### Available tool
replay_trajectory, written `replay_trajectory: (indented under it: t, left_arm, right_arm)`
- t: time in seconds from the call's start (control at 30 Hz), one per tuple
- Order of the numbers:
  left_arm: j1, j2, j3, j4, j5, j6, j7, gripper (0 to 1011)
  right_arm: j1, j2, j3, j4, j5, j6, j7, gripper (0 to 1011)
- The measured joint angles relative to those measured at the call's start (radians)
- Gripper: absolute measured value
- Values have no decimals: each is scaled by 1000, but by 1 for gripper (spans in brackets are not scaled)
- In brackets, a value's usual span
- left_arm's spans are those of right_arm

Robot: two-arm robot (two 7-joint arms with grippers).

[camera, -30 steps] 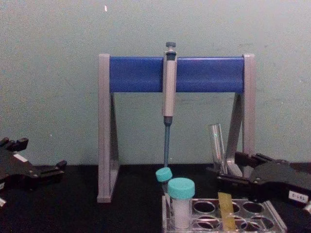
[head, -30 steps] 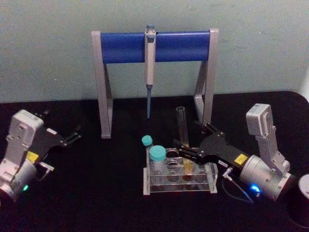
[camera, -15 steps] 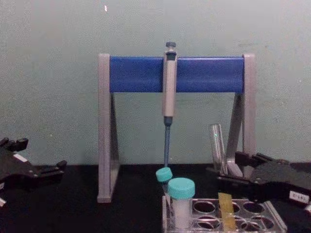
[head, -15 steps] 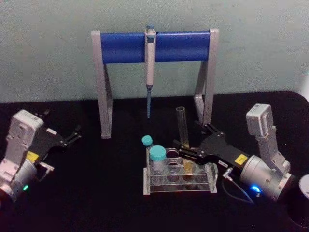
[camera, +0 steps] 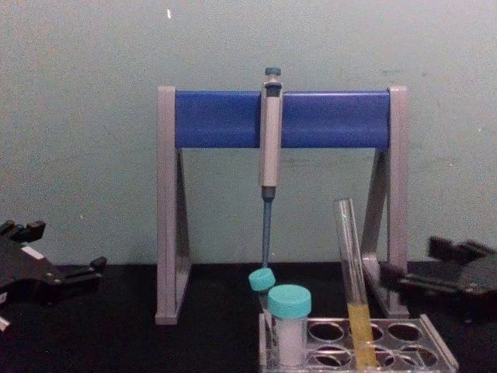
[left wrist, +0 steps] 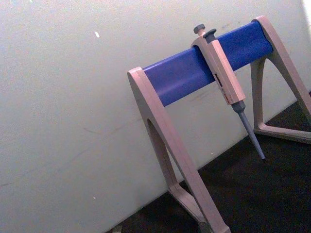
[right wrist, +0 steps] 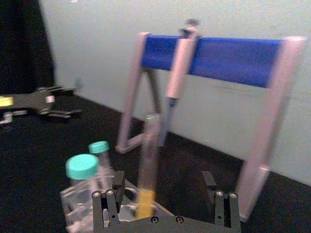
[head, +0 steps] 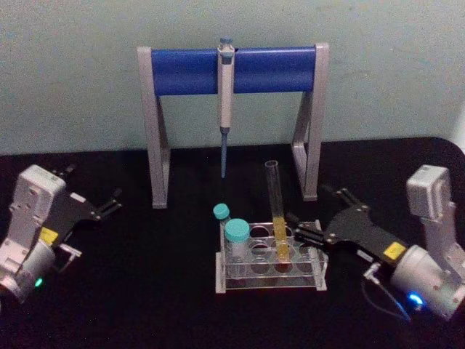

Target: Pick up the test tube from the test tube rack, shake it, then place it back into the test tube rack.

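The test tube point(head: 276, 211) stands in the test tube rack point(head: 265, 281), leaning slightly, with yellow liquid in its lower part. It also rises from the rack point(camera: 439, 347) in the chest view, the test tube point(camera: 351, 280) free of any grip. My right gripper point(head: 312, 214) is open just right of the rack, its fingers apart from the tube. From the right wrist, the test tube point(right wrist: 148, 160) stands ahead between the spread fingers of that gripper point(right wrist: 164, 204). My left gripper point(head: 94, 185) rests open at the far left.
Two teal-capped vials point(head: 236, 231) sit in the rack's left end. Behind stands a grey-and-blue pipette stand point(head: 189, 71) with a pipette point(head: 226, 94) hanging from its bar. The stand point(left wrist: 194, 77) fills the left wrist view. The table is black.
My right gripper has let go of the test tube and drawn back to the right. The tube now stands in the rack on its own. The left arm has not moved.
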Motion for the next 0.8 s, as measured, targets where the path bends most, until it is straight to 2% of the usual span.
replay_trajectory:
  t: [0.03,0.07,0.1,0.13,0.23,0.33,0.47,0.8]
  left_arm:
    - [0,0,0,0,0,0,0,1009]
    - [0,0,0,0,0,0,0,1010]
    - [0,0,0,0,0,0,0,1009]
    - [0,0,0,0,0,0,0,1010]
    - [0,0,0,0,0,0,0,1010]
    - [0,0,0,0,0,0,0,1010]
    - [0,0,0,0,0,0,0,1010]
    - [0,0,0,0,0,0,0,1009]
  right_arm:
    - [-18,0,17,-13,0,-2,-22,1000]
    - [-18,0,17,-13,0,-2,-22,1000]
    - [-44,-8,45,-24,-2,-10,-61,1000]
    - [-44,-8,45,-24,-2,-10,-61,1000]
    - [-65,-26,74,-27,-17,-22,-111,1000]
    - [-73,-56,99,-5,-42,-33,-167,1000]
    - [-67,-77,106,24,-62,-37,-193,1000]
    - [-29,-145,112,147,-136,-33,-266,1000]
